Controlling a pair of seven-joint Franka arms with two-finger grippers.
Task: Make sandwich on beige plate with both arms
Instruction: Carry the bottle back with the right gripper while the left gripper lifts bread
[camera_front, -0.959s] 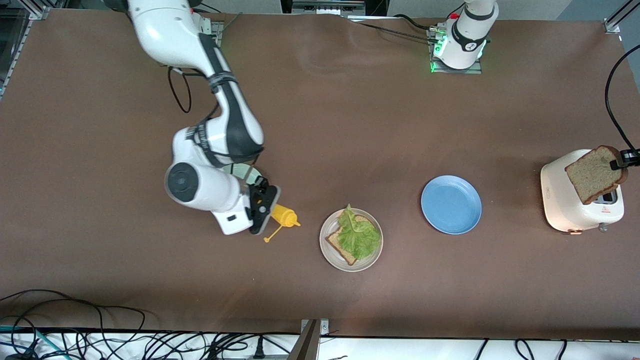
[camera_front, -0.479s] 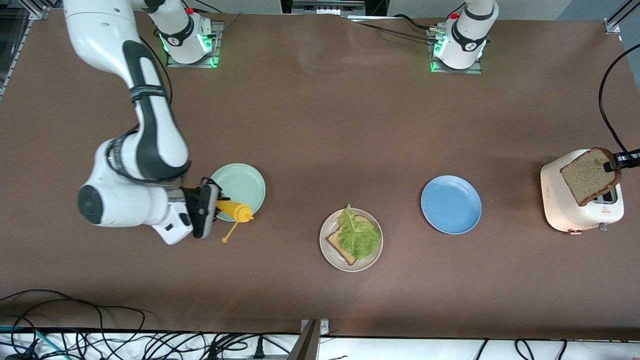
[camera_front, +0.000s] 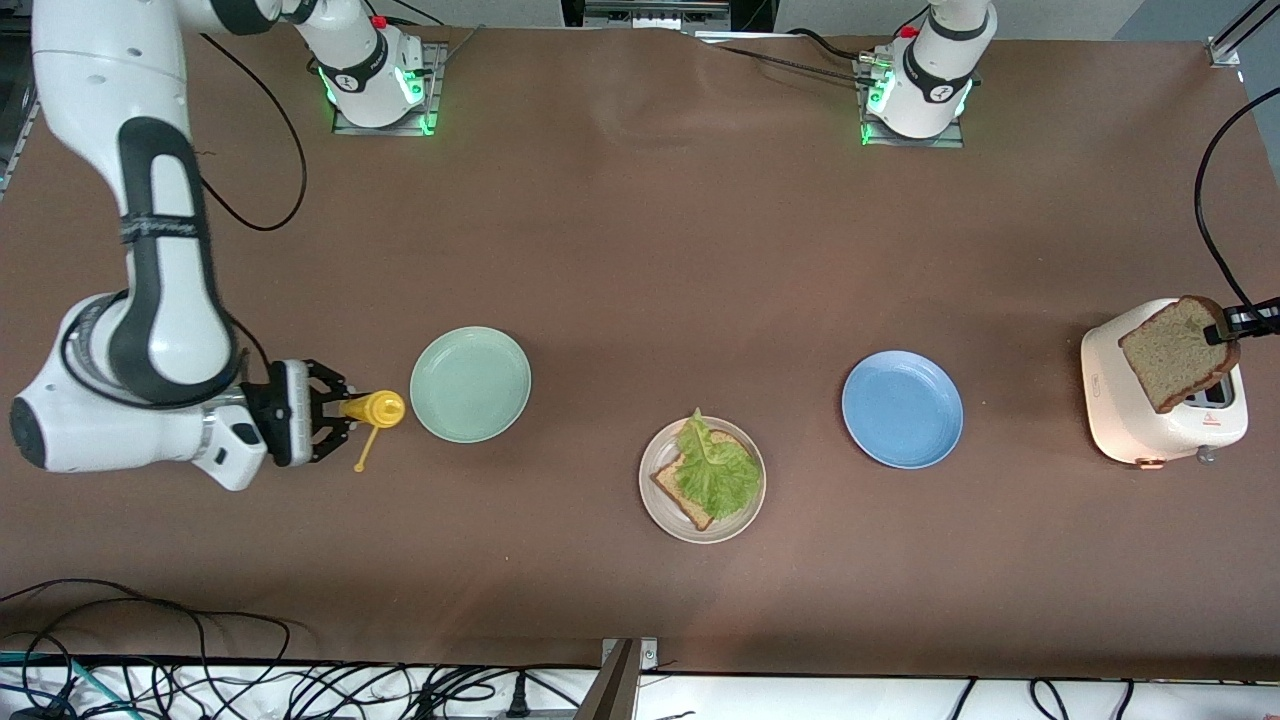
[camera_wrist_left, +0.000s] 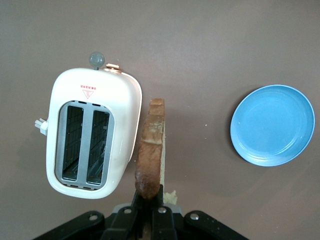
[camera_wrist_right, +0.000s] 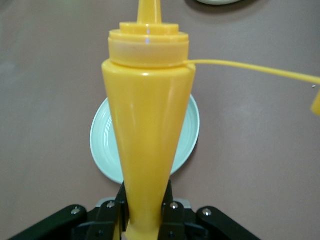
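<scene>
brown covering runs across the whole worktop (camera_front: 640, 250), and near the edge closest to the front camera sits the beige plate (camera_front: 655, 500). on it lies one slice of brown speckled toast (camera_front: 682, 490), with a crinkly green lettuce leaf (camera_front: 715, 468) spread over most of that slice. no top slice is on the leaf yet.

a second slice of toast (camera_front: 1180, 352) is up in the air over the white toaster (camera_front: 1140, 420) at the left arm's end of the worktop. the left gripper (camera_wrist_left: 149, 207) holds it, jaws closed narrow on the crusted edge so the slice hangs on edge beside the toaster's two slots in the left wrist view.

between the toaster and the beige plate, slightly farther from the front camera than the beige plate, lies a blue plate (camera_front: 902, 409), bare. toward the right arm's end, a mint-green plate (camera_front: 470, 384) sits about level with the blue one.

just beside the mint-green plate, toward the right arm's end, the right gripper (camera_front: 335, 411) carries a yellow squeeze bottle (camera_front: 375, 408) tilted but nearly upright, jaws clamped on its lower body, nozzle end up. the bottle's cap (camera_front: 359, 466) dangles on its thin tether below the neck.
</scene>
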